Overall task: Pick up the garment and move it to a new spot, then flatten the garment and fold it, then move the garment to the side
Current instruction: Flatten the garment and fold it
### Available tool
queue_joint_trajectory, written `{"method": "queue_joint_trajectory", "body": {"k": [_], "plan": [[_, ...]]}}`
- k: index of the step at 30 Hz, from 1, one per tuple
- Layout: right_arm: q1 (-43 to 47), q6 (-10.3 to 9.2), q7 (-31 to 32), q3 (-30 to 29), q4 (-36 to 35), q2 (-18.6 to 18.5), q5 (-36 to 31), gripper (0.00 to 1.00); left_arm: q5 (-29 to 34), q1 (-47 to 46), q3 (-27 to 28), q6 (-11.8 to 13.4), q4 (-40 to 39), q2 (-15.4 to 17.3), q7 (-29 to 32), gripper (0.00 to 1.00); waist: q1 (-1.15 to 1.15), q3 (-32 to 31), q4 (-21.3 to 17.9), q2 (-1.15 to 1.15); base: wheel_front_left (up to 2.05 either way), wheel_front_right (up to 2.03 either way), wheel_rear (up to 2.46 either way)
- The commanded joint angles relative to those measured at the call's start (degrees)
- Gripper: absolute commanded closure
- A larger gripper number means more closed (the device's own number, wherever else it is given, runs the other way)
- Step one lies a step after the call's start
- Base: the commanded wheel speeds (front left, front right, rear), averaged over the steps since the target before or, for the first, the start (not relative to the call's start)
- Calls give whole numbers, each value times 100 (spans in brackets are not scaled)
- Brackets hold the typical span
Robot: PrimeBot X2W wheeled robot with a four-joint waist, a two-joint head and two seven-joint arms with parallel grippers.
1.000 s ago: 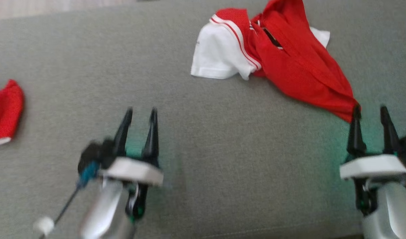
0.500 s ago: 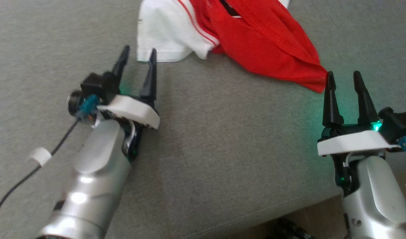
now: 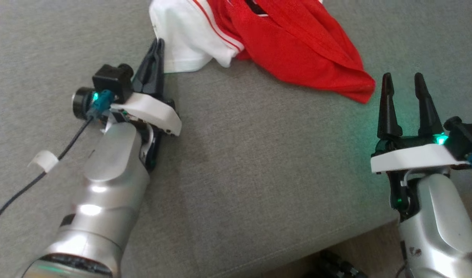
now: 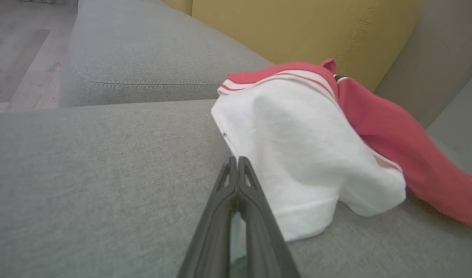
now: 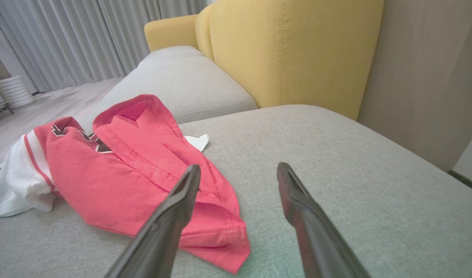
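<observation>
At the near edge of the grey seat cushion (image 3: 259, 173) we have both forearms reaching forward, the left one lying low and angled inward, the right one close to the cushion's front corner.

A little further out, our left gripper (image 3: 158, 42) has its two dark fingers pressed together at the tips. The tips sit right at the hem of the white sleeve (image 3: 181, 34). In the left wrist view the sleeve bulges just to the right of the closed fingers and touches them, but we cannot tell whether any cloth is caught between them.

Our right gripper (image 3: 402, 77) stands with its fingers well apart and nothing between them, pointing up the cushion.

Beyond both lies the garment (image 3: 297, 50), crumpled on the cushion. Its long axis runs slantwise, from the white sleeve at our left gripper down to the red hem corner (image 3: 365, 94), which lies near the right gripper's inner finger but apart from it, to its left.

We judge the left arm the nearer, since it already touches the cloth. The right needs a short move inward to meet the red corner.

Farthest back rises the yellow backrest (image 5: 297, 50).
</observation>
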Motion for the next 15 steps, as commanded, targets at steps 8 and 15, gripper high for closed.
{"method": "queue_joint_trajectory", "body": {"k": [8, 15], "plan": [[128, -4, -53, 60, 28, -17, -117, 0, -319, 962, 207, -29, -503, 95, 46, 100, -1, -722, 682, 0, 0, 0, 0], [528, -4, -53, -9, 225, -17, -156, 0, -516, 1725, 349, 14, -1460, 94, 46, 100, -1, -1418, 1296, 0, 0, 0, 0]]}}
